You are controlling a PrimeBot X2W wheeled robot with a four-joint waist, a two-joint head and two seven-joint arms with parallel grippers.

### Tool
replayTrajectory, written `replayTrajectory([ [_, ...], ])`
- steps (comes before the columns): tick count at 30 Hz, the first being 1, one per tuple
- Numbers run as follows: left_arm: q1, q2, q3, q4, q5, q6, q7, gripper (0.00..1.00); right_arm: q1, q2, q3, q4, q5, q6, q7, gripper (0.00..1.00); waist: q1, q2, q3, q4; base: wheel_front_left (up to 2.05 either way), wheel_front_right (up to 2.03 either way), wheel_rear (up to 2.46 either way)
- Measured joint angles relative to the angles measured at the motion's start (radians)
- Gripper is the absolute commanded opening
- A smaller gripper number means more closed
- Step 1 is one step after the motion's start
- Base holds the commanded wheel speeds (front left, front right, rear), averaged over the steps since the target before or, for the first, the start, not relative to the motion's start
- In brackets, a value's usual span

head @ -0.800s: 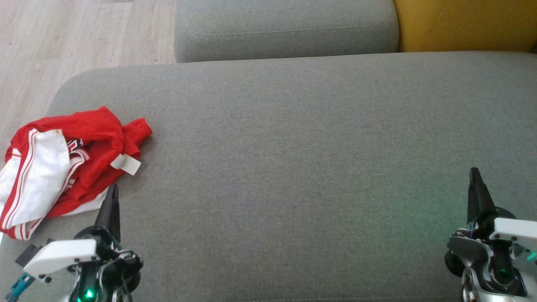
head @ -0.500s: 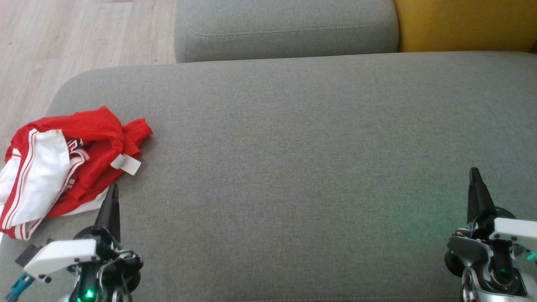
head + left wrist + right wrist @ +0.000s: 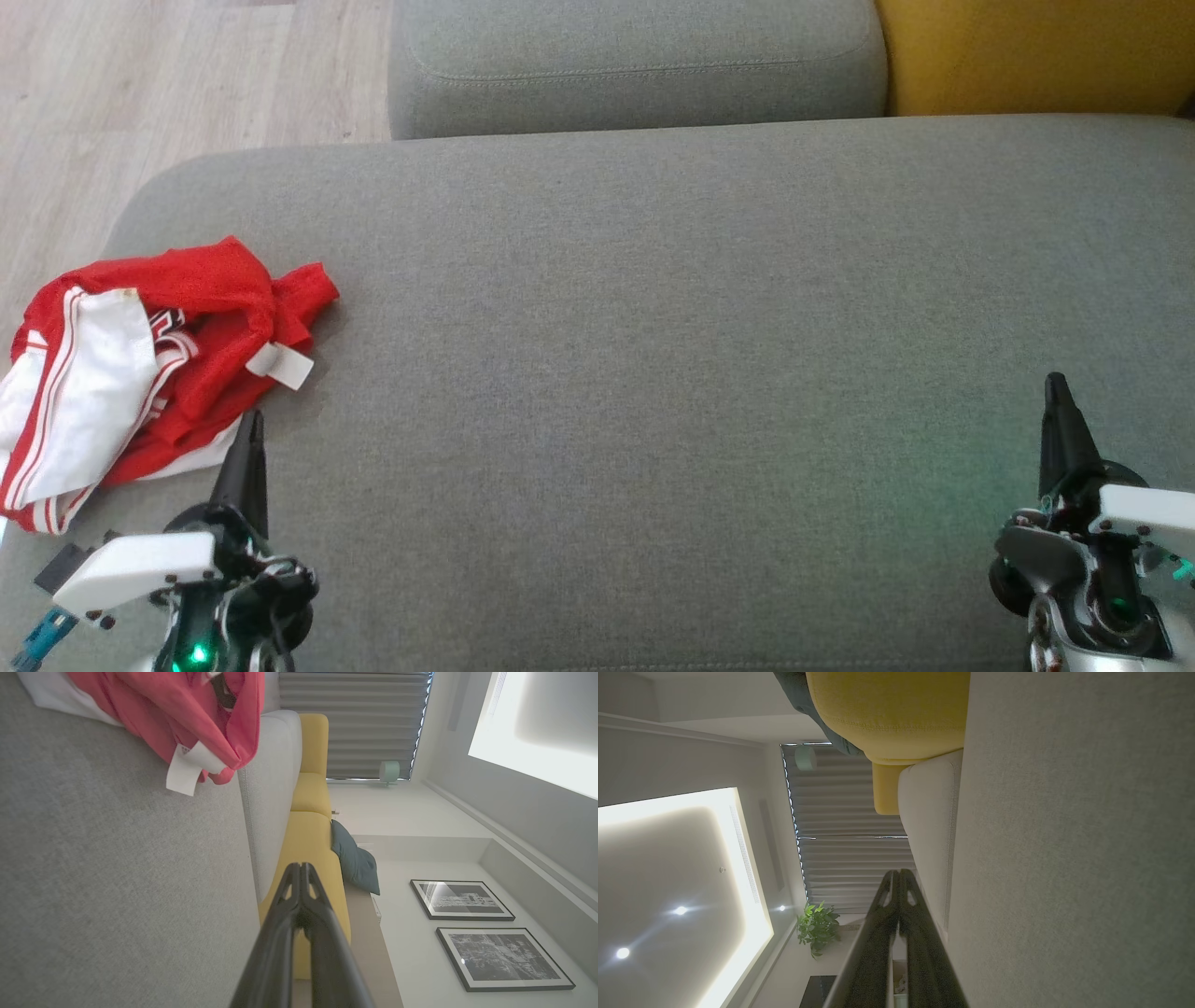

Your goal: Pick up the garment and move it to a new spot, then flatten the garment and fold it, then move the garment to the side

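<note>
A crumpled red and white garment [image 3: 140, 359] with a white tag lies at the left end of the grey couch seat [image 3: 653, 373]. In the left wrist view the garment [image 3: 187, 714] is at the top left, its tag hanging toward the seat. My left gripper [image 3: 250, 420] is shut and empty, its tip just off the garment's near right edge. In its own view the left gripper [image 3: 299, 865] has its fingers pressed together. My right gripper [image 3: 1055, 383] hovers shut and empty over the seat's right end, far from the garment; the right gripper [image 3: 897, 872] shows closed fingers.
A grey cushion [image 3: 635, 65] and a yellow cushion [image 3: 1036, 51] stand behind the seat. Wooden floor [image 3: 140, 84] lies beyond the seat's left edge, close to the garment. The wide grey seat stretches between both grippers.
</note>
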Motion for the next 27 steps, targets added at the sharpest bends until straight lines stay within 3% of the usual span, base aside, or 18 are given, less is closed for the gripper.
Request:
replayTrajectory([
  [12, 0.000, 0.000, 0.000, 0.000, 0.000, 0.000, 0.000, 0.00, 0.000, 0.000, 0.000, 0.000, 0.000, 0.000, 0.000, 0.00, 0.0000, 0.0000, 0.000, 0.000, 0.00, 0.00, 0.00],
  [13, 0.002, -0.002, -0.001, 0.010, 0.000, 0.001, -0.001, 1.00, 0.000, 0.001, 0.001, 0.011, 0.000, 0.000, 0.000, 1.00, 0.0000, 0.0000, 0.000, 0.000, 0.00, 0.00, 0.00],
  [27, 0.046, -0.009, -0.007, 0.045, 0.000, 0.002, -0.032, 1.00, 0.039, 0.004, 0.033, 0.035, -0.010, -0.001, -0.026, 1.00, 0.0000, 0.0000, 0.004, -0.013, 0.00, 0.00, 0.00],
])
